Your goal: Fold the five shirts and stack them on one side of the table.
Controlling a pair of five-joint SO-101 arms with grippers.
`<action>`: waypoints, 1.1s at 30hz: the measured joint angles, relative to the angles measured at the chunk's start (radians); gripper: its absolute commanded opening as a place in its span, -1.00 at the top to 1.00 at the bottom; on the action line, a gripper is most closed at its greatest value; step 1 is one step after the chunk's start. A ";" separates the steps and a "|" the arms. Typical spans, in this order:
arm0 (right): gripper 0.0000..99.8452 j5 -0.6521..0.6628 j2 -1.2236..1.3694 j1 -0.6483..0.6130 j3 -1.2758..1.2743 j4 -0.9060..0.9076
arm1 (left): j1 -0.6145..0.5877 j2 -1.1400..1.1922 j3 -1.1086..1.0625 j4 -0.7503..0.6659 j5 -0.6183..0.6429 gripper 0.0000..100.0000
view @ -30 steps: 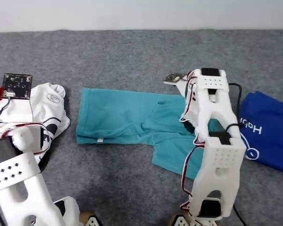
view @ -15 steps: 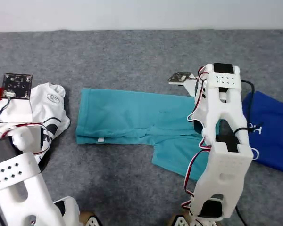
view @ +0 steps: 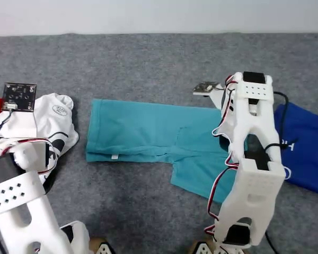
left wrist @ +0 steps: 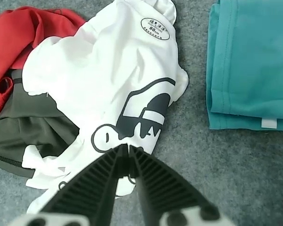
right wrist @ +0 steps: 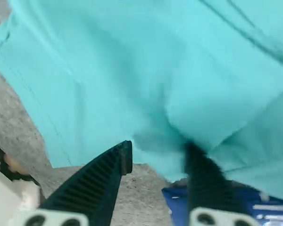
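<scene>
A teal shirt (view: pixel 143 132) lies spread across the middle of the grey table, one sleeve pointing toward the front. My right arm (view: pixel 249 137) stands over its right end. In the right wrist view my right gripper (right wrist: pixel 155 160) is open, with a fold of the teal shirt (right wrist: pixel 155 61) between its fingers. A white printed shirt (view: pixel 55 119) lies crumpled at the left, partly over a dark shirt (left wrist: pixel 28 132) and beside a red shirt (left wrist: pixel 33 28). My left gripper (left wrist: pixel 129 153) hangs shut above the white shirt (left wrist: pixel 108 80), holding nothing. A blue shirt (view: pixel 307 148) lies at the right.
Bare grey table (view: pixel 148 63) stretches behind the teal shirt up to the white wall. A strip of bare table (view: pixel 127 196) lies in front between the two arm bases. The blue shirt touches the teal shirt's right edge.
My right arm has shifted to the right, and the bunched right part of the teal shirt has been drawn flatter. The left arm has kept still.
</scene>
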State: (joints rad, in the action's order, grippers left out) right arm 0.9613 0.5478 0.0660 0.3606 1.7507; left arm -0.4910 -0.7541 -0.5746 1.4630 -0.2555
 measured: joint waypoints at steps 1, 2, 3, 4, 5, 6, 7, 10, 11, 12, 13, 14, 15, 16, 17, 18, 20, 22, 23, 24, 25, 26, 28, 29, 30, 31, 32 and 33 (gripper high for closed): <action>0.58 -0.026 -0.015 -0.005 0.000 0.000 | 0.000 0.000 0.000 0.000 0.000 0.99; 0.62 -0.048 -0.040 -0.014 0.000 0.000 | 0.000 0.000 0.000 0.000 0.000 0.99; 0.66 -0.066 -0.066 -0.029 0.000 0.000 | 0.000 0.000 0.000 0.000 0.000 0.99; 0.73 -0.083 -0.094 -0.051 0.000 0.000 | 0.000 0.000 0.000 0.000 0.000 0.99; 0.79 -0.103 -0.120 -0.075 0.000 0.000 | 0.000 0.000 0.000 0.000 0.000 0.99; 0.88 -0.123 -0.141 -0.104 0.000 0.000 | 0.000 0.000 0.000 0.000 0.000 0.99; 0.96 -0.141 -0.158 -0.138 0.000 0.000 | 0.000 0.000 0.000 0.000 0.000 0.99; 0.95 -0.212 -0.170 -0.256 0.000 -0.002 | 0.000 0.000 0.000 0.000 0.000 0.99; 0.97 -0.236 -0.170 -0.298 0.000 -0.005 | 0.000 0.000 0.000 0.000 0.000 0.99; 0.98 -0.256 -0.170 -0.339 0.000 -0.009 | 0.000 0.000 0.000 0.000 0.000 0.99; 0.98 -0.275 -0.170 -0.376 0.000 -0.020 | 0.000 0.000 0.000 0.000 0.000 0.99; 0.98 -0.290 -0.164 -0.407 0.000 -0.037 | 0.000 0.000 0.000 0.000 0.000 0.99; 0.98 -0.302 -0.147 -0.431 0.002 -0.054 | 0.000 0.000 0.000 0.000 0.000 0.99; 0.98 -0.313 -0.129 -0.451 0.002 -0.072 | 0.000 0.000 0.000 0.000 0.000 0.99; 0.98 -0.327 -0.106 -0.466 0.000 -0.086 | 0.000 0.000 0.000 0.000 0.000 0.99; 0.98 -0.339 -0.087 -0.480 0.000 -0.104 | 0.000 0.000 0.000 0.000 0.000 0.99; 0.98 -0.373 -0.058 -0.503 0.000 -0.138 | 0.000 0.000 0.000 0.000 0.000 0.99; 0.98 -0.407 -0.029 -0.529 0.000 -0.157 | 0.000 0.000 0.000 0.000 0.000 0.99; 0.98 -0.419 -0.015 -0.543 0.000 -0.158 | 0.000 0.000 0.000 0.000 0.000 0.99; 0.98 -0.430 0.000 -0.555 0.000 -0.158 | 0.000 0.000 0.000 0.000 0.000 0.99; 0.98 -0.434 0.015 -0.568 0.000 -0.158 | 0.000 0.000 0.000 0.000 0.000 0.99; 0.98 -0.437 0.032 -0.577 0.000 -0.153 | 0.000 0.000 0.000 0.000 0.000 0.99; 0.98 -0.440 0.055 -0.586 0.000 -0.124 | 0.000 0.000 0.000 0.000 0.000 0.99; 0.98 -0.440 0.066 -0.594 0.000 -0.106 | 0.000 0.000 0.000 0.000 0.000 0.99; 0.98 -0.440 0.074 -0.605 0.000 -0.089 | 0.000 0.000 0.000 0.000 0.000 0.99; 0.98 -0.440 0.083 -0.618 0.000 -0.075 | 0.000 0.000 0.000 0.000 0.000 0.99; 0.98 -0.440 0.086 -0.626 0.000 -0.064 | 0.000 0.000 0.000 0.000 0.000 0.99; 0.98 -0.440 0.086 -0.632 0.000 -0.058 | 0.000 0.000 0.000 0.000 0.000 0.99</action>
State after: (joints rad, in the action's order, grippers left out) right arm 0.5209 0.6337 -0.5662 0.3606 1.6924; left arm -0.4910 -0.7541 -0.5746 1.4630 -0.2555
